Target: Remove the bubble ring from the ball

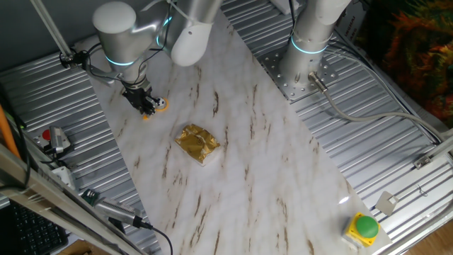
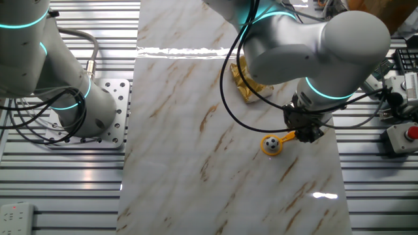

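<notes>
The bubble ring [image 2: 272, 146] is an orange-yellow hoop lying flat on the marble board, with its short handle pointing towards my gripper. The ball [image 2: 270, 142], white with black patches, sits inside the hoop. In the one fixed view the ball [image 1: 161, 103] shows just right of the fingers, and a bit of the orange bubble ring [image 1: 147, 117] sticks out below them. My gripper [image 2: 305, 135] is low over the board at the handle's end, its fingers close together around the handle. It also shows in the one fixed view [image 1: 148, 105].
A crumpled gold foil packet [image 1: 198, 143] lies on the marble board [image 1: 241, 163] near its middle, partly hidden by the arm in the other fixed view [image 2: 247, 88]. A green button on a yellow box [image 1: 365, 227] stands at the front right. A second arm's base [image 1: 306, 60] stands at the back.
</notes>
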Robot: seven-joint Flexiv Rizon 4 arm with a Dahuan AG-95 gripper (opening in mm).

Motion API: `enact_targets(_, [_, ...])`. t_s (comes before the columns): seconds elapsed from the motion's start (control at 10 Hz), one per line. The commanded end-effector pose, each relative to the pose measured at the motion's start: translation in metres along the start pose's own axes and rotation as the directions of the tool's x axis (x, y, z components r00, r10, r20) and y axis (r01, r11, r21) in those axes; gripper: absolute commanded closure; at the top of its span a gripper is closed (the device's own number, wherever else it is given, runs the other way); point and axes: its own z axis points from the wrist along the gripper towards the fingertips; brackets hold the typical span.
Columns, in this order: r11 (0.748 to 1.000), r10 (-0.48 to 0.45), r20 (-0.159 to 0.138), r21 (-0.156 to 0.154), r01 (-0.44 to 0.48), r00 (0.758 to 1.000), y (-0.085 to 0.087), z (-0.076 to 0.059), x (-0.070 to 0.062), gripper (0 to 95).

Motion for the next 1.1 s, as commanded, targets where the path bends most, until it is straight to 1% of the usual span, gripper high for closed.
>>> enact_targets(0.1, [1.0, -0.011, 0.007, 0.002, 0.011, 1.0, 0.0005, 0.0019, 0.0005, 76.0])
enact_targets(0.8, [0.999, -0.034, 0.017, 0.005, 0.034, 0.999, 0.0007, 0.0036, 0.0005, 76.0])
enact_targets(1.1, [0.999, -0.035, 0.026, 0.004, 0.035, 0.999, 0.0007, 0.007, 0.0006, 76.0])
